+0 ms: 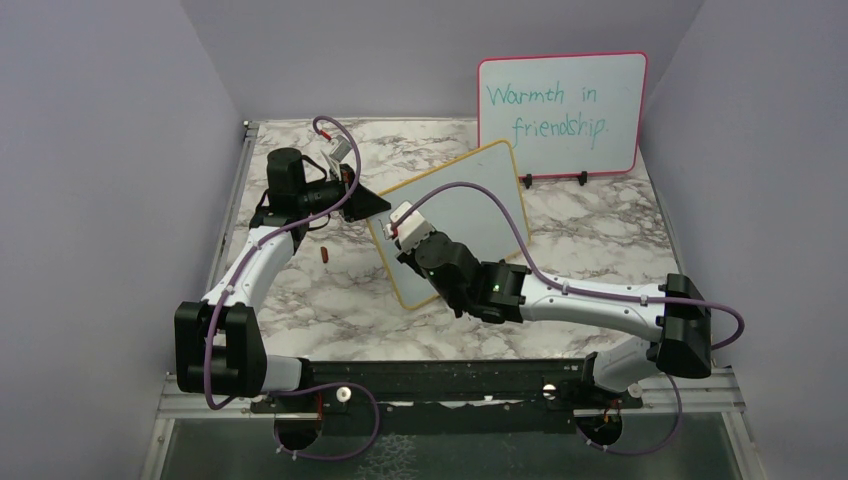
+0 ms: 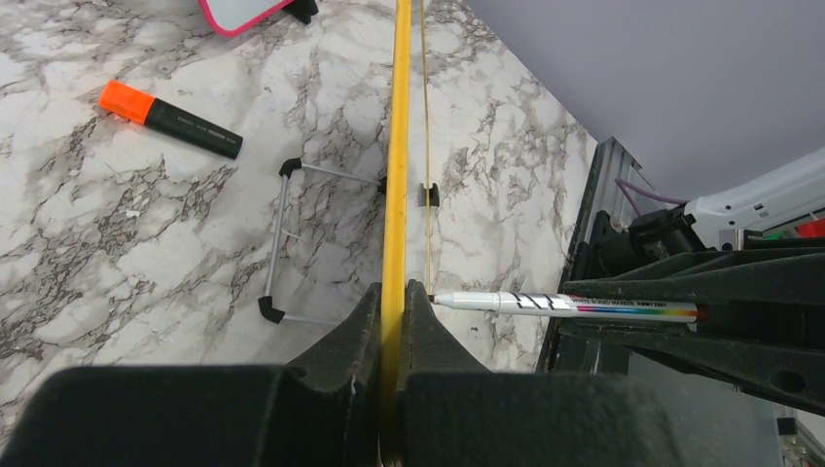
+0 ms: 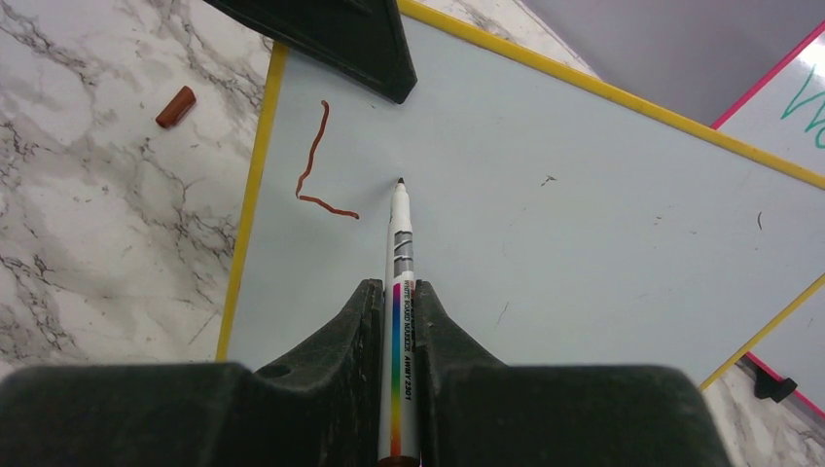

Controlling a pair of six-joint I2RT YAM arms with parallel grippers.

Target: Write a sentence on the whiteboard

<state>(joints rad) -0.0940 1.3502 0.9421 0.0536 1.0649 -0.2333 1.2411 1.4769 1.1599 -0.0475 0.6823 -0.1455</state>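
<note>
The task is only just getting going: the whiteboard (image 3: pixel 584 243) is showing a single reddish-brown "L" (image 3: pixel 310 156) near its upper left corner, and the rest of the surface is lying blank apart from a few faint specks, so nearly the whole sentence is waiting to be written. The board is standing tilted near the middle of the table (image 1: pixel 600 240), in front of the pink board (image 1: pixel 560 110). The left gripper (image 2: pixel 394 297) is pinching its yellow frame at the left edge, fingers pressed tight on either side of the rim, steadying it. The right gripper (image 3: pixel 399 292) is clamping the marker (image 3: pixel 400 253) between its fingers and pointing the tip at the board just right of the "L"; whether the tip is touching or hanging just off the surface cannot be told. The cap (image 3: pixel 175 107) is lying on the table beside the frame. Judging from this, the next letter is about to begin.
</note>
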